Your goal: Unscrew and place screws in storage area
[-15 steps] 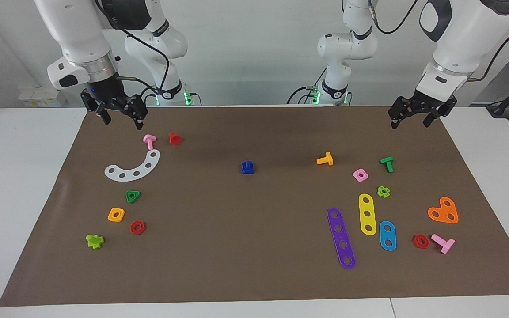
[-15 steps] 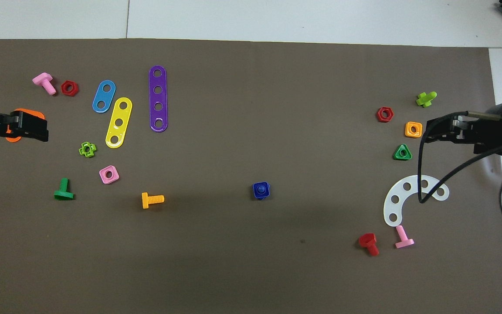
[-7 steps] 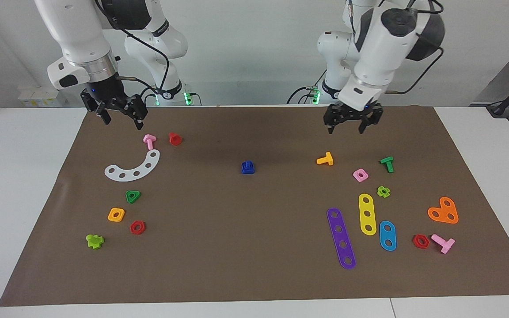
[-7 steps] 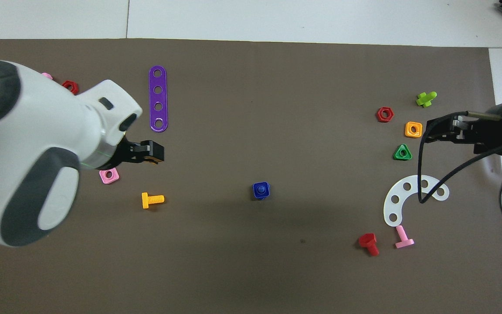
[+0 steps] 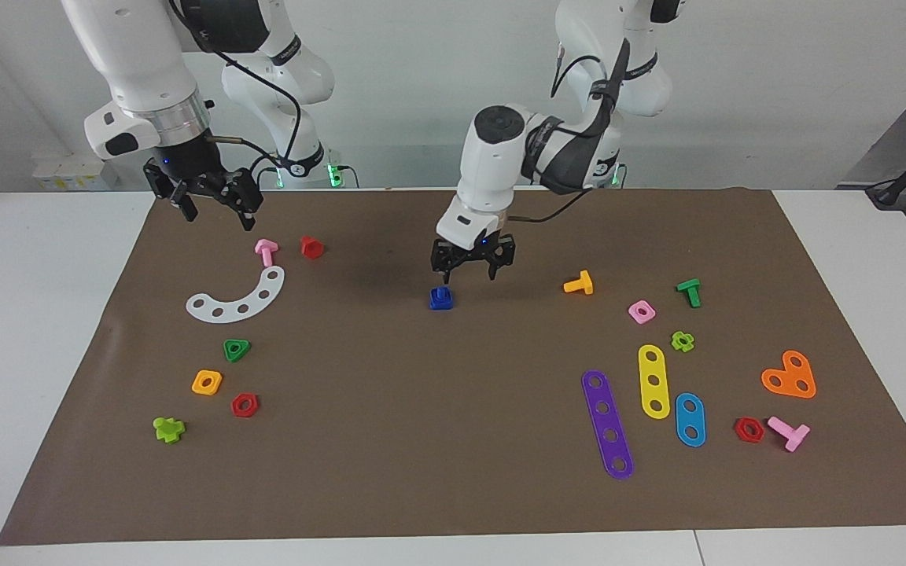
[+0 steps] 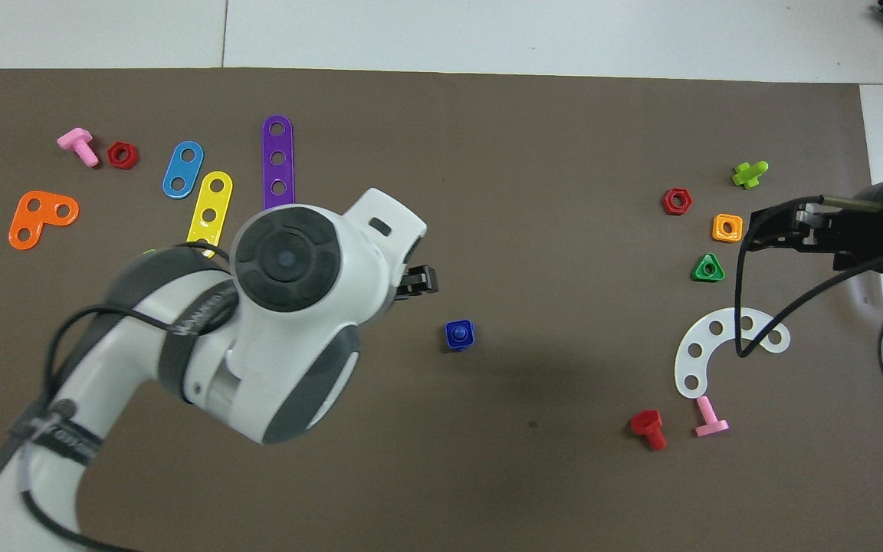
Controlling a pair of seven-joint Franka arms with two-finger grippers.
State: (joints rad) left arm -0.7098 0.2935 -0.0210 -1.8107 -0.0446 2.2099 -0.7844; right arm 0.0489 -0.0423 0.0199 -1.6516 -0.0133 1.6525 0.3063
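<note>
Screws here means one small dark-blue plastic bolt [image 5: 441, 298], seated in a blue square nut near the middle of the brown paper mat [image 5: 453, 472] on the worktop. The left gripper [image 5: 472, 271] hangs just above it, at about one o'clock in the facing view, fingers spread and empty, probably lining up for the twist. The right gripper [image 5: 212, 206] waits, open, over the mat's edge by a pink T-shaped bolt [image 5: 266, 251]. Whether the bolt's head is triangular I cannot tell. All parts look smooth, hard and glossy.
</note>
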